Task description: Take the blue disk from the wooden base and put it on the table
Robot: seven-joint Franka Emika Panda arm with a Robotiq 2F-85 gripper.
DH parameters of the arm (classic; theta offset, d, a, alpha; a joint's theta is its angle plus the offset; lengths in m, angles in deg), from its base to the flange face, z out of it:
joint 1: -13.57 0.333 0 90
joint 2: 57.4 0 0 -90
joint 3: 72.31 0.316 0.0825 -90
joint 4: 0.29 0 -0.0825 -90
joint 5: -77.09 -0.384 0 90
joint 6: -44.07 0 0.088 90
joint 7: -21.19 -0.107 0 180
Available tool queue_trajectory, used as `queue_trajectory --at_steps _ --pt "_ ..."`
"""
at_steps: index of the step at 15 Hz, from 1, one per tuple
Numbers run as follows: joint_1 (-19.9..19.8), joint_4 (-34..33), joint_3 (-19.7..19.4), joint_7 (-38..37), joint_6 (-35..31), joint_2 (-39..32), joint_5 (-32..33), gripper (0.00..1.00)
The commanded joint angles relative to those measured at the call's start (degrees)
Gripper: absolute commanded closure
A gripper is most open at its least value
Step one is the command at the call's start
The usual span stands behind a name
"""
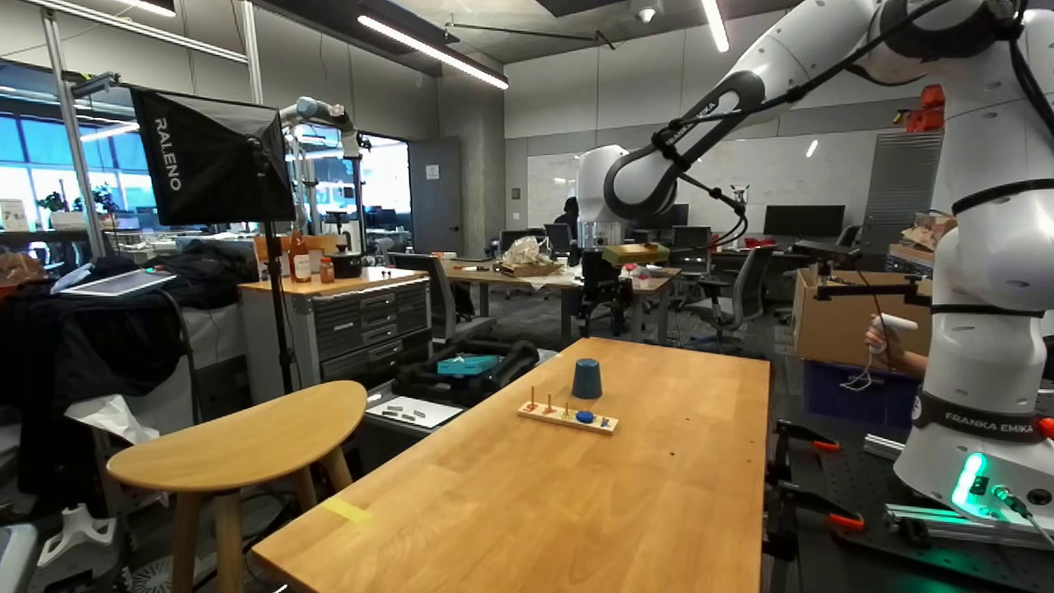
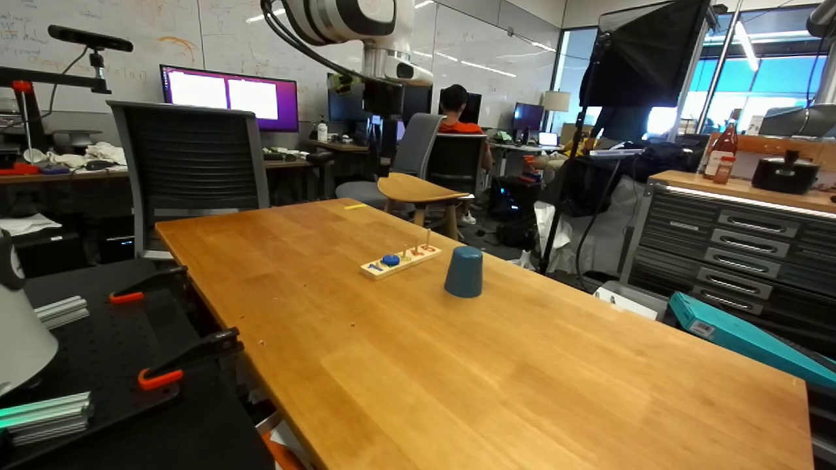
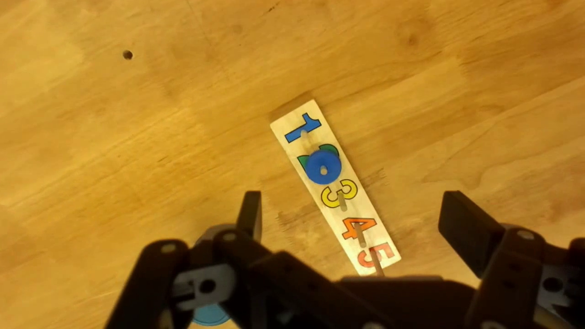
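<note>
The blue disk [image 3: 317,160] sits on a peg over the number 2 of the wooden base [image 3: 363,208]. The disk [image 1: 585,417] [image 2: 390,260] and the base [image 1: 553,418] [image 2: 401,266] also show in both exterior views. The base lies flat on the honey-coloured table [image 1: 535,494] [image 2: 522,365] [image 3: 137,137]. My gripper [image 3: 352,196] is open and empty, fingers wide apart, pointing down over the base. In the wrist view the disk lies ahead of the fingertips, nearer the left finger. In an exterior view the gripper [image 1: 603,311] hangs well above the table.
A blue-grey upturned cup [image 1: 587,379] [image 2: 465,273] stands close to the base; the left finger partly hides it in the wrist view [image 3: 210,316]. Thin upright pegs rise from the base beside the disk. A rounded wooden stool-like table [image 1: 247,436] stands beside the long table.
</note>
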Motion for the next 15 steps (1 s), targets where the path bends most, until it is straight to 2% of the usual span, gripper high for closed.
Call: queue_trajectory --at_steps 1,8,15 --pt "0.7 1.4 -2.1 0.0 -7.2 -3.7 0.5 0.0" --pt "1.8 3.7 -4.1 -0.6 -18.3 -10.5 -1.0 0.0" --pt "4.3 1.4 -5.8 -3.5 -25.0 -16.9 -2.7 0.0"
